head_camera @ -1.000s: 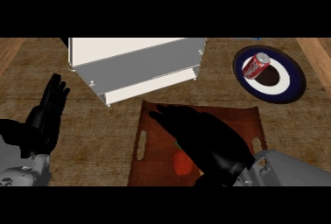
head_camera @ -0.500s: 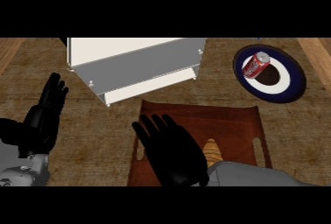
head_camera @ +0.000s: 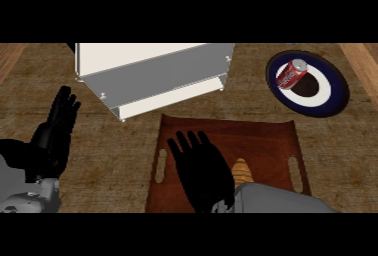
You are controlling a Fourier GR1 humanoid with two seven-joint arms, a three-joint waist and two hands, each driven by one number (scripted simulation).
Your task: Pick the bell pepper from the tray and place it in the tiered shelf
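Since one second ago the right hand (head_camera: 199, 170) has moved toward the left half of the tray (head_camera: 273, 135). It now lies over that half with the fingers straight and spread, holding nothing that I can see. The red bell pepper, which showed earlier beside this hand, is not visible now. The hand covers that part of the tray, so I cannot tell where the pepper lies. Just right of the hand, on the tray, shows a tan, bread-like piece (head_camera: 241, 170). The white tiered shelf (head_camera: 155, 65) stands behind the tray's far left corner. A dark blue plate (head_camera: 341, 97) with a red can (head_camera: 291, 73) lying on it is beyond the tray's far right corner. The left hand (head_camera: 52, 135) rests open, fingers up, well left of the tray.
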